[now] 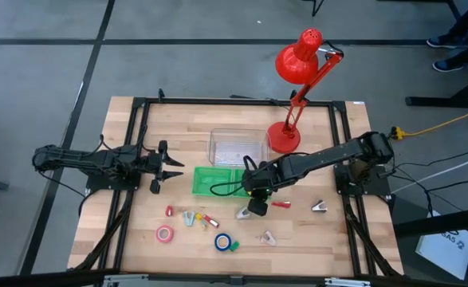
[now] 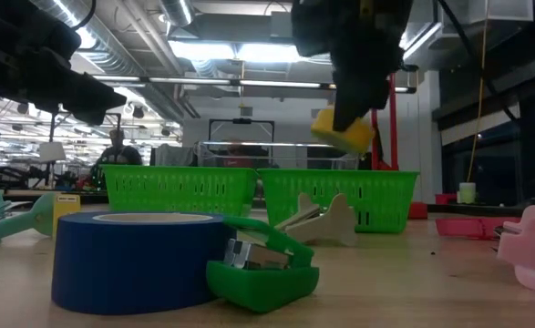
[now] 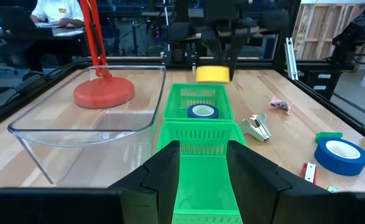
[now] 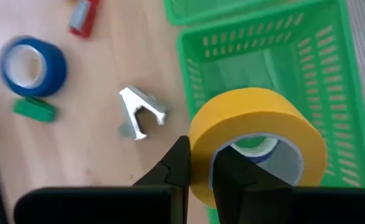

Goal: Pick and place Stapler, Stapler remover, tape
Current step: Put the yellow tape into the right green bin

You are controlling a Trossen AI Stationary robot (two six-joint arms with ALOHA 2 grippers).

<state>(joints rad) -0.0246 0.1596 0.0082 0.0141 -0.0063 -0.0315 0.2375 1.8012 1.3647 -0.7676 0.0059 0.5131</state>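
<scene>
one yellow tape roll [image 4: 257, 140] pinched in the right tool [image 4: 198, 171], left tool [image 3: 201, 165] parted, two green baskets [image 2: 180, 187]

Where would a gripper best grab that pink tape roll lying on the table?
The pink tape roll lies flat with its hollow centre facing up, so probably from straight above: one finger in the hole, one outside, pinching the wall. The side nearest the table's edge looks freest.

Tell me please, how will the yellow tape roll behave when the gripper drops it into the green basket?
The yellow tape roll looks stiff and light, pinched through its wall by the right gripper. Being round, it may roll inside the green basket.
</scene>
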